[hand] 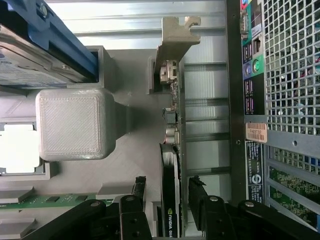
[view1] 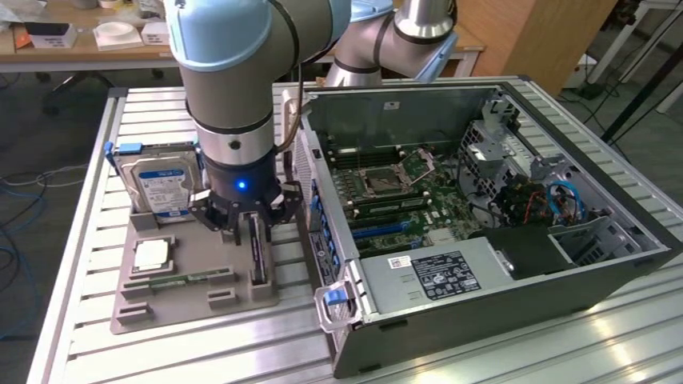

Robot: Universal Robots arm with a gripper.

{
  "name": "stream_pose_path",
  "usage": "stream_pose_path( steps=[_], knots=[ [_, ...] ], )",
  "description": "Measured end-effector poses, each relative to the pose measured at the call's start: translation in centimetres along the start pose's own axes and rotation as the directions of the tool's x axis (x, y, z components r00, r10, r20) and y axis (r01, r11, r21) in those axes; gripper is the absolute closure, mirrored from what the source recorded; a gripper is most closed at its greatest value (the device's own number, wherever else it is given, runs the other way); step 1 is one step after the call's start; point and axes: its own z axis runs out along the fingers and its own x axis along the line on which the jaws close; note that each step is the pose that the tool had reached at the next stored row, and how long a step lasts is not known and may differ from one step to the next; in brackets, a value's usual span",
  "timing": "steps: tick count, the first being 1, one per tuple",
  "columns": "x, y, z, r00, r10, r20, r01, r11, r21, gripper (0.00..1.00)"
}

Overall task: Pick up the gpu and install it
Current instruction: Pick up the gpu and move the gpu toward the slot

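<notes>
**A:** Where does the gpu sit, going by the computer case?

**B:** Outside it, just beside the case's rear panel. It stands upright on its long edge in a slot of the grey holder. The holder lies on the desk. The card runs along the rear panel, with its silvery bracket at the end farther from the fingers.

**A:** And the fingers?

**B:** Spread wide, one on each side of the card's dark end, with a thin gap showing on both sides. They grip nothing.

**A:** How much room is there along the card's edges?

**B:** Toward the case, only a narrow bare strip of desk slats separates the card from the rear panel. Away from the case, the holder's square grey block stands near. Past that block the hard drive is propped in its blue-edged cradle. The card's upper edge is uncovered except where the fingers straddle it.

**A:** And the case itself?

**B:** It lies on its side with the cover off, so the motherboard is exposed from above. The arm hangs over the holder, not over the case's opening.
</notes>
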Motion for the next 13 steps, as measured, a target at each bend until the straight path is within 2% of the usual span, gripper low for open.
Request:
stream_pose_path(
  steps=[13],
  knots=[
    [0.01, -0.02, 0.39, 1.0, 0.0, 0.0, 0.0, 1.0, -0.0002, 0.53]
  ],
)
